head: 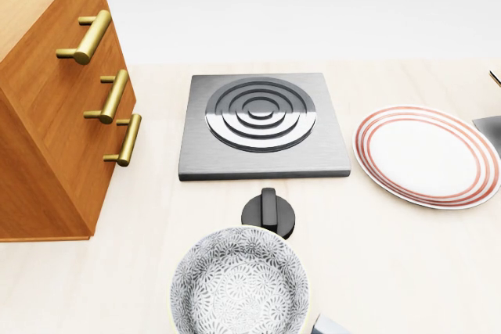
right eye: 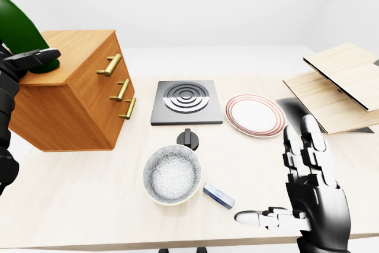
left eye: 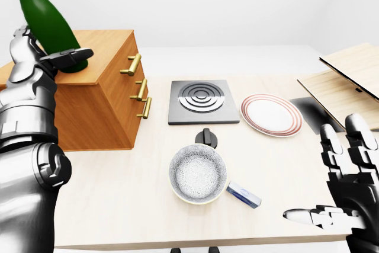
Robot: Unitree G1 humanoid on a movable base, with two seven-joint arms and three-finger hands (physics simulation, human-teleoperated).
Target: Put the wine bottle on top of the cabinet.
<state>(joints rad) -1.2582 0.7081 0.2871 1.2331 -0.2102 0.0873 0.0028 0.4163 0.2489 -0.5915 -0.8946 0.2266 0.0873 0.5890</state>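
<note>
Most of it's done: left hand [left eye: 41,57] grips the bottle [left eye: 44,19], base on the cabinet [left eye: 100,57] top. Release left. Right hand [right eye: 311,197] is wide, empty.

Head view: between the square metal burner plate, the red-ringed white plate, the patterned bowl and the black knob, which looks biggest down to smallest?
1. Square metal burner plate
2-3. Red-ringed white plate and patterned bowl: similar; the bowl is cut off and nearer.
4. Black knob

- We see bare bench [right eye: 83,188] at the right-eye view's lower left and between the plate [right eye: 254,115] and the right robot hand [right eye: 308,188].
- Center is crowded: hotplate [right eye: 183,102], knob [right eye: 188,138], bowl [right eye: 172,174].
- The cabinet [right eye: 71,96] blocks the left.
</note>
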